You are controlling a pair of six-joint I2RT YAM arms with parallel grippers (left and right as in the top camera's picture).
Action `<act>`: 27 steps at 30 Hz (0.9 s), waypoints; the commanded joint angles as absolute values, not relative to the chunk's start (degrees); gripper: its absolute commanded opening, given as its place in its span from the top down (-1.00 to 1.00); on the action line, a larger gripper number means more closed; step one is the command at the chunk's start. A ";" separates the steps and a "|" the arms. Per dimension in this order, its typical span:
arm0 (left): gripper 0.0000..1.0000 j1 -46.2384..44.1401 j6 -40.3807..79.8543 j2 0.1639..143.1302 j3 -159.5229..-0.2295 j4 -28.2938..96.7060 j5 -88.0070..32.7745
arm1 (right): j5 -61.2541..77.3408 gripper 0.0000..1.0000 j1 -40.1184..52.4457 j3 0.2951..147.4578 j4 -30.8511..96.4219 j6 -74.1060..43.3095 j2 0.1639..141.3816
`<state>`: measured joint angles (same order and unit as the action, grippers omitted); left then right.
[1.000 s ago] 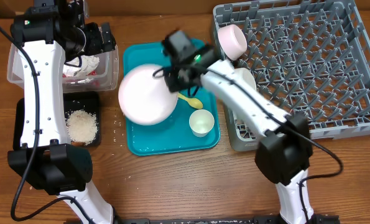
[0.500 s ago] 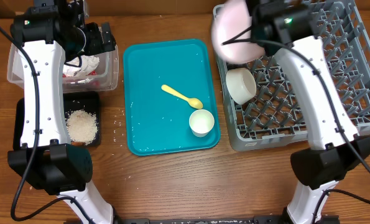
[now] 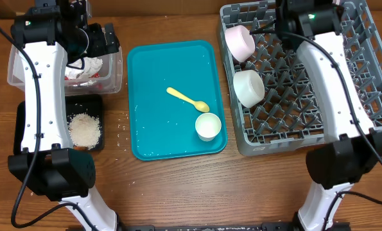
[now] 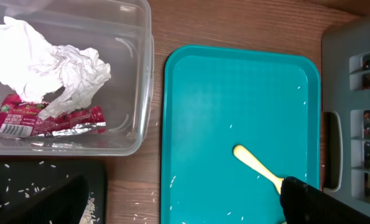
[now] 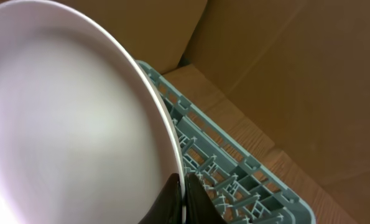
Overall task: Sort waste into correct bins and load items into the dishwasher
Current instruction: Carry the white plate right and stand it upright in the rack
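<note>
My right gripper [image 5: 183, 194] is shut on the rim of the large round plate [image 5: 66, 124], held on edge over the back of the grey dish rack [image 3: 319, 70]. In the overhead view this gripper [image 3: 277, 24] is above the rack, to the right of the pale-pink bowl [image 3: 240, 42]. A white bowl [image 3: 248, 88] lies in the rack. The yellow spoon [image 3: 187, 99] and small white cup [image 3: 208, 126] lie on the teal tray [image 3: 158, 70]. My left gripper [image 4: 181, 186] is open and empty near the clear tub [image 4: 141, 74], which holds the napkin [image 4: 54, 65] and red wrapper [image 4: 41, 121].
The black tray [image 3: 29, 131] in front of the tub holds white rice [image 3: 85, 128]. Loose rice grains lie on the table between it and the teal tray. Cardboard walls stand behind the rack [image 5: 284, 74].
My right arm has lifted the plate off the teal tray, carried it right and back over the rack, and turned it on edge. The left arm has not moved.
</note>
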<state>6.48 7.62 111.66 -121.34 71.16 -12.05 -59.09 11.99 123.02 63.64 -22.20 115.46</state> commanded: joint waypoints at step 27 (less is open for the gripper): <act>-0.99 6.35 8.60 111.24 -122.26 71.13 -12.93 | -53.87 0.92 12.80 119.52 60.71 -22.06 124.42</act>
